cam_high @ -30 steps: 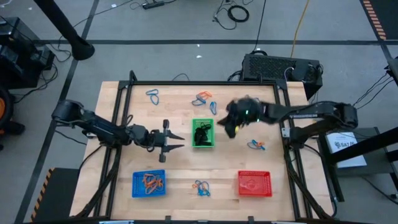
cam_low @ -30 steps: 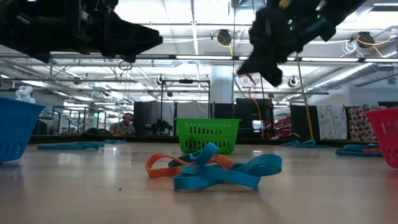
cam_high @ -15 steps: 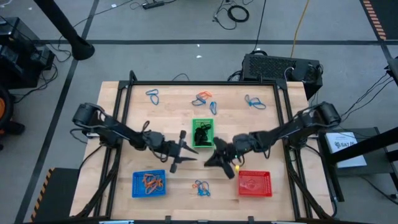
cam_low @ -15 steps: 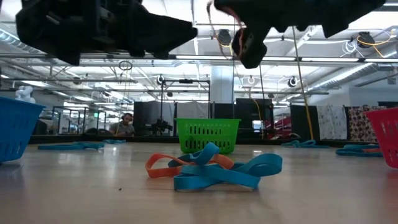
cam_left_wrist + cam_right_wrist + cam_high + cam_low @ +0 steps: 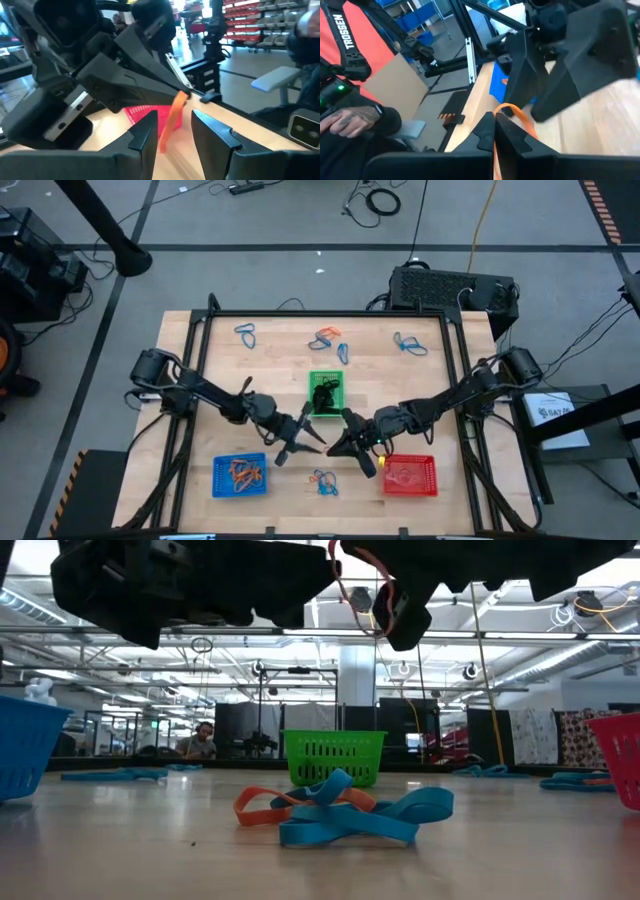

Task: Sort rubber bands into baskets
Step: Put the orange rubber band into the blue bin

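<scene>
My right pincer [image 5: 347,448]: pinching an orange rubber band [image 5: 517,114] | my left pincer [image 5: 300,443]: spread, facing it above the table [image 5: 280,380], near the red basket [image 5: 410,475]

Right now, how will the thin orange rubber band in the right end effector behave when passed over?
Likely floppy: the thin orange rubber band hangs limp from the shut right end effector. Probably very light. It may stretch or snap back if the open left end effector tugs.

"TROSSEN" on black strap [image 5: 351,45]
</scene>
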Motion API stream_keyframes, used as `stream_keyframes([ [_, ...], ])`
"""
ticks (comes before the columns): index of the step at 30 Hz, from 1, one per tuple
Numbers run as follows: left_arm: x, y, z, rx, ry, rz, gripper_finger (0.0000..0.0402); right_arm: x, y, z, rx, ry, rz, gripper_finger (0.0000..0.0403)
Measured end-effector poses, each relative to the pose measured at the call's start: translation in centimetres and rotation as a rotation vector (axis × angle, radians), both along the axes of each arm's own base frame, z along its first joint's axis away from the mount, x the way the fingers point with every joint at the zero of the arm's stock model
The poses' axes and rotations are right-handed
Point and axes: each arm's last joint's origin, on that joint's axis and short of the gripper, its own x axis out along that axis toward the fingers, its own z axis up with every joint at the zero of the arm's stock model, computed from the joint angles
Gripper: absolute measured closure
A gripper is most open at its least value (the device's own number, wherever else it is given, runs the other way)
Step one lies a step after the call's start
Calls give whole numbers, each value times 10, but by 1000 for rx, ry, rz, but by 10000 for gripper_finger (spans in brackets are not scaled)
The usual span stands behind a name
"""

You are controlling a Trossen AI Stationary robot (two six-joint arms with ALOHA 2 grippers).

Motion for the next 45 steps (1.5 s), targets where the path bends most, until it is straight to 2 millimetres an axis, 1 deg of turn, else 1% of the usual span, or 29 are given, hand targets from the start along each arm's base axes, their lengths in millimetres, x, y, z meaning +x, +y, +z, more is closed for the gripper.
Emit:
stream_keyframes([
  [5,8,-2,-5,3,17,3,275,1,-4,2,-10,-20,-9,402],
  [9,10,-3,-9,6,28,1,275,2,-6,2,-8,-27,-16,402],
  [13,11,-3,-9,6,26,3,278,2,-6,2,-10,-24,-16,403],
  [16,11,-2,-9,7,25,6,300,2,-6,2,-19,-25,-13,403],
  [18,11,-2,-9,14,21,8,328,2,-6,1,-34,-26,-10,403],
  [21,11,-2,-9,31,12,14,383,2,-6,1,-55,-29,-6,403],
  [22,11,-2,-9,31,12,14,390,2,-6,1,-64,-30,-4,403],
  [28,11,-2,-9,33,18,31,396,2,-7,-1,-160,-48,12,403],
  [32,9,-1,-8,41,69,80,397,3,-11,-2,-183,-44,7,401],
  [35,4,-4,-1,38,125,96,398,3,-14,-5,-209,-20,-27,385],
  [38,-5,-8,10,5,195,111,398,2,-18,-10,-302,30,-114,354],
  [40,-13,-10,22,-37,245,127,399,1,-20,-15,-367,73,-145,329],
  [43,-31,-15,35,-116,388,150,399,0,-22,-19,-410,106,-171,294],
  [45,-45,-17,42,-189,533,189,399,-1,-22,-21,-412,126,-166,275],
])
